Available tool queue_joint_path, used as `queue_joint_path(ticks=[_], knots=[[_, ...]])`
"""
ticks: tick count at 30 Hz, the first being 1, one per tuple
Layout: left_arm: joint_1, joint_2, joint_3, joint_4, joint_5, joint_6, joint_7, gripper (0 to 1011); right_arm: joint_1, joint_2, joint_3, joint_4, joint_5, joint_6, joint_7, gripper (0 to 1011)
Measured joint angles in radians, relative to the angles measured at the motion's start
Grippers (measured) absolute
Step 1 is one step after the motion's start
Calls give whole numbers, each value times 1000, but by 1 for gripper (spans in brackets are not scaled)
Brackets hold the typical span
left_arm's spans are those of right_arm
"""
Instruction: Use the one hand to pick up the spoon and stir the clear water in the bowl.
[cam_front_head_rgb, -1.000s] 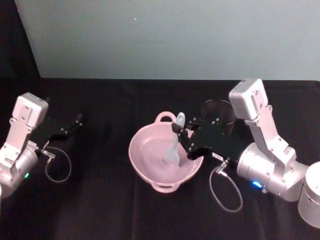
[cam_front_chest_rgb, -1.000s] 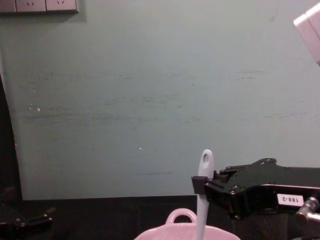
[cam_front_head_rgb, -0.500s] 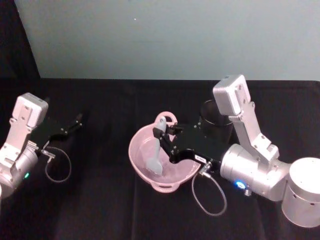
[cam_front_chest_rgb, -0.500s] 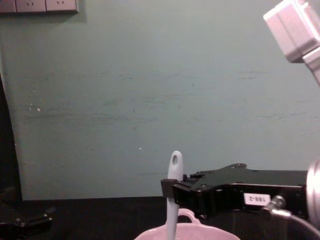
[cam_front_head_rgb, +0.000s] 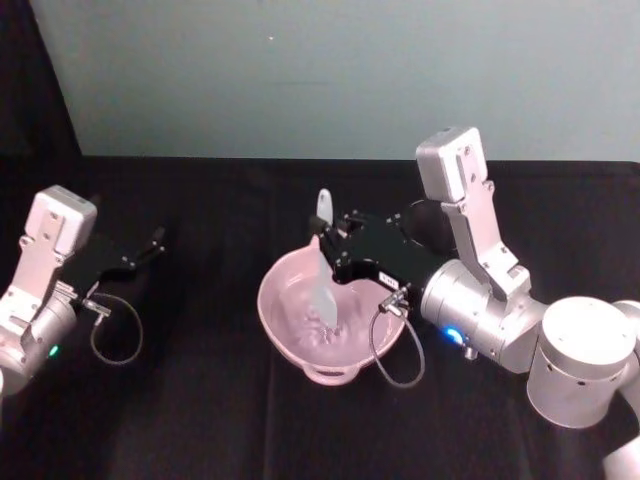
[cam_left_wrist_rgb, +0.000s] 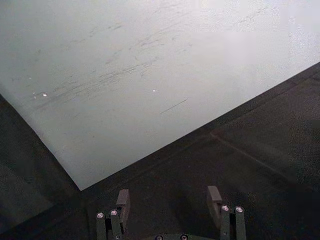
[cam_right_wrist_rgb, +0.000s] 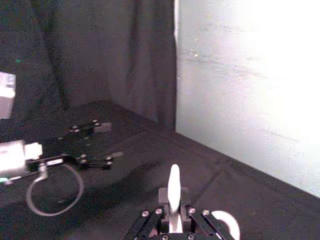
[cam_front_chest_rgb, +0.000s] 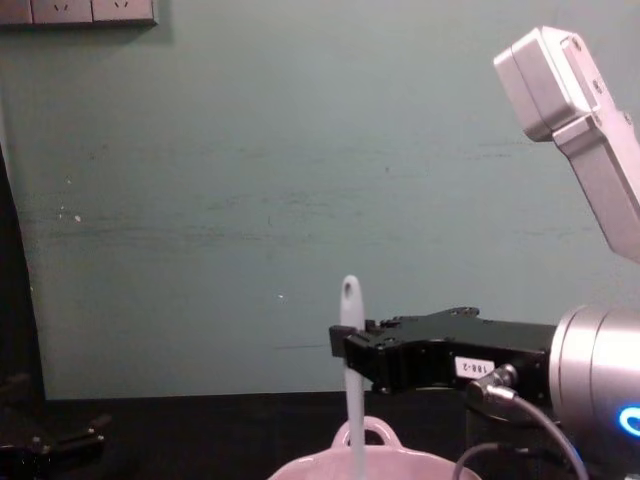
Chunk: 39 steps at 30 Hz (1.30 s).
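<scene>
From the head, the right tool (cam_front_head_rgb: 323, 244) is clamped on the handle of the spoon (cam_front_head_rgb: 322, 290). The spoon stands nearly upright, its blade down inside the pink bowl (cam_front_head_rgb: 285, 335) near the middle of the black table (cam_front_head_rgb: 200, 400). The left tool (cam_front_head_rgb: 155, 240) sits well apart, out at the left of the table.

At the left wrist, the left tool (cam_left_wrist_rgb: 168, 200) has its two fingers (cam_left_wrist_rgb: 122, 199) spread wide, with bare dark table between them.

At the right wrist, the right tool (cam_right_wrist_rgb: 173, 216) grips the spoon (cam_right_wrist_rgb: 173, 186), whose white handle rises between the fingers. The bowl's (cam_right_wrist_rgb: 226, 220) loop handle lies just beside it.

From the chest, the right tool (cam_front_chest_rgb: 347, 346) reaches in from the right and pinches the spoon (cam_front_chest_rgb: 350, 310) below the hole in its handle. The shaft drops in front of the far rim of the bowl (cam_front_chest_rgb: 400, 466). The left tool (cam_front_chest_rgb: 60, 440) lies low at the left edge.
</scene>
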Motion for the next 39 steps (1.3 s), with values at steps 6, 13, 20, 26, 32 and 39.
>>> queue_joint_path(ticks=[6,13,20,26,32,39], knots=[[0,0,0,0,0,0,0,1011,12,-10,21,28,-29,-24,-22,129],[0,0,0,0,0,0,0,1011,1,1,53,23,-53,-39,-28,127],[0,0,0,0,0,0,0,1011,-42,39,75,-41,-43,-18,8,129],[0,0,0,0,0,0,0,1011,-90,67,86,-105,-7,-1,37,129],[0,0,0,0,0,0,0,1011,-116,77,77,-141,17,7,46,129],[0,0,0,0,0,0,0,1011,-115,61,44,-139,28,14,39,129]])
